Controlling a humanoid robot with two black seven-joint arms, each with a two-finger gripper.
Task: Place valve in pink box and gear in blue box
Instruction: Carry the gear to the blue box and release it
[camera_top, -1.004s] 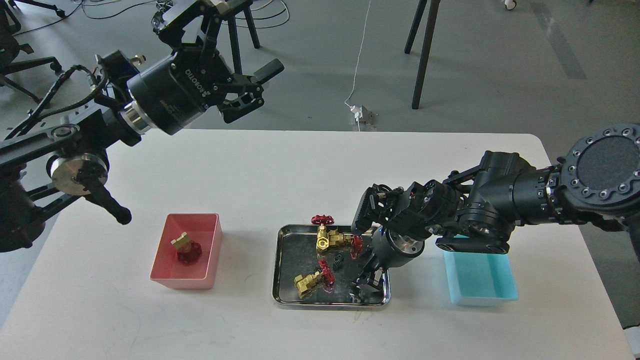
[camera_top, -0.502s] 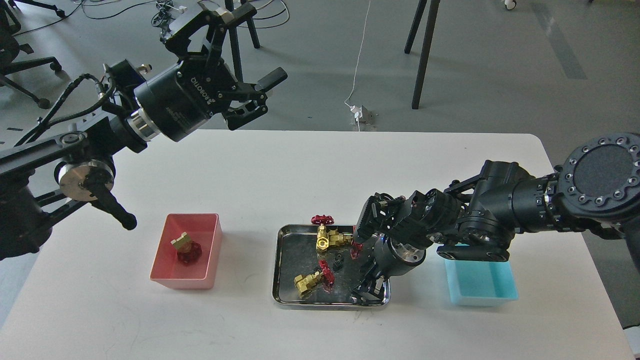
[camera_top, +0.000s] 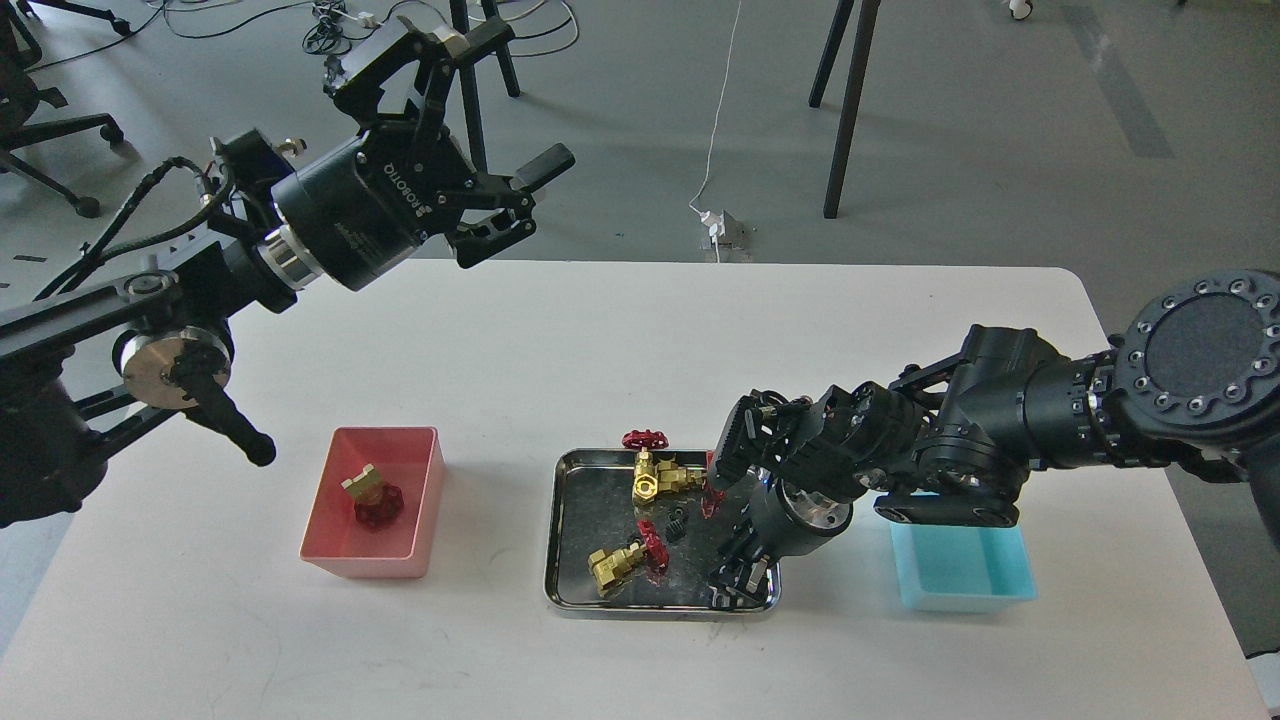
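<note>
A steel tray (camera_top: 565, 530) at the table's centre front holds valves: one at the back (camera_top: 660, 478), one in front (camera_top: 618, 566). A small black toothed piece (camera_top: 677, 522) lies between them; I cannot tell if it is the gear. The pink box (camera_top: 420, 500) to the left holds one valve (camera_top: 372, 497). The blue box (camera_top: 960, 570) to the right looks empty, its back edge under my right arm. My right gripper (camera_top: 738, 578) points down into the tray's front right corner, dark and hard to read. My left gripper (camera_top: 520, 100) is open and empty, high above the table's back left.
A red handwheel (camera_top: 712, 495) of another valve shows beside my right wrist. Beyond the table's far edge are stand legs (camera_top: 850, 110) and a white cable (camera_top: 715, 130) on the floor. The table's front edge is out of view.
My left arm has come down a little, still open. My right gripper has shifted slightly within the tray's front right corner. Boxes and valves have not moved.
</note>
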